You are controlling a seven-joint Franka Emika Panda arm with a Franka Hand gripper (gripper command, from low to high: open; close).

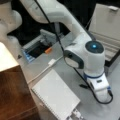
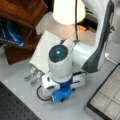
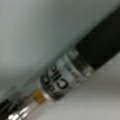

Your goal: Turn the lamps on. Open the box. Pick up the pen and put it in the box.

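In a front view the arm is bent low over the counter (image 1: 62, 72), its gripper (image 1: 103, 93) down near the counter's right edge, a short dark sliver at the surface just left of it — likely the pen (image 1: 83, 86). Behind, at the back right corner, the box (image 1: 105, 25) stands open, pale lid raised. A white slab (image 1: 56, 96) lies near the front edge, a dark tray (image 1: 37, 50) with blue inside toward the back left.

In a front view from the opposite side, a lamp (image 2: 68, 10) glows at the back, so it is on. The gripper (image 2: 61, 96) presses down at the front of the counter; the pale compartments of the box (image 2: 107, 95) show at the right edge. Whether the jaws are spread or pinched, I cannot tell.

Wrist view: the pen (image 3: 75, 67) fills the picture diagonally, black barrel upper right, pale printed band mid-way, clear tip lower left, lying on the counter. No fingers show. Judging by looks: light, stiff, smooth, apt to roll — best taken across the black barrel
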